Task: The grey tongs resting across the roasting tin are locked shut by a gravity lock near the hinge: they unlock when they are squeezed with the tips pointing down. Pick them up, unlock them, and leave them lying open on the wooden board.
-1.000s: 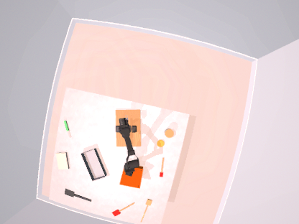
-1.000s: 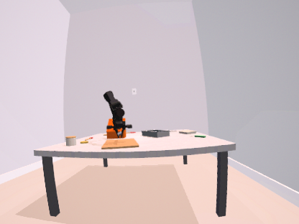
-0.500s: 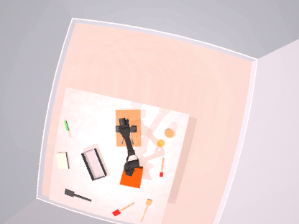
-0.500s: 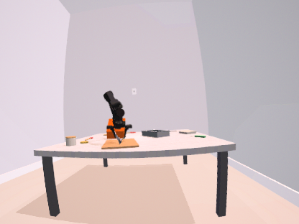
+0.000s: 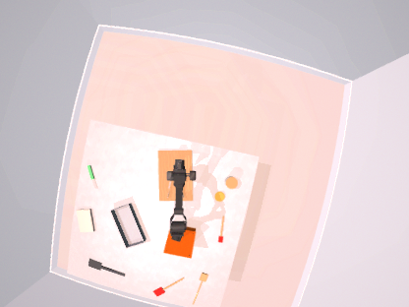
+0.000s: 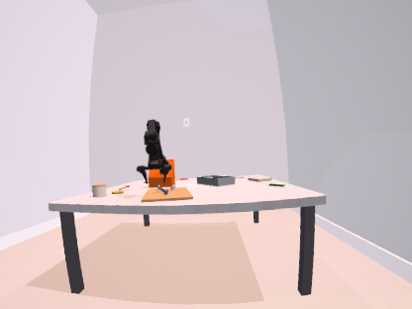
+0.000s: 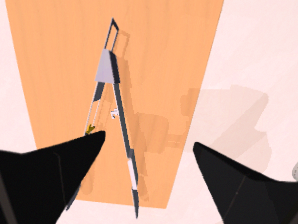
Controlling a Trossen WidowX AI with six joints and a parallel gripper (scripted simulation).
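Note:
The grey tongs (image 5: 169, 189) (image 6: 163, 190) (image 7: 105, 70) are on the wooden board (image 5: 164, 157) (image 6: 183, 196) (image 7: 170, 30). In the wrist view their hinge is toward the top and their two arms spread apart in a narrow V, the tips near the board's lower edge. Whether they lie fully flat is hard to tell. My gripper (image 5: 181, 175) (image 6: 154, 182) (image 7: 150, 140) is wide open and empty above the board. In the wrist view one finger overlaps the left arm of the tongs, and the other is well to their right. The roasting tin (image 5: 120, 228) (image 6: 210, 182) holds no tongs.
An orange block (image 5: 179, 249) (image 6: 157, 179) is by the arm's base. A jar (image 5: 231, 182) (image 6: 99, 191) and a small yellow thing (image 5: 219, 196) (image 6: 117, 192) are beside the board. A green item (image 5: 90, 172) (image 6: 276, 184), a cream block (image 5: 85, 220) and a dark spatula (image 5: 95, 265) are farther off.

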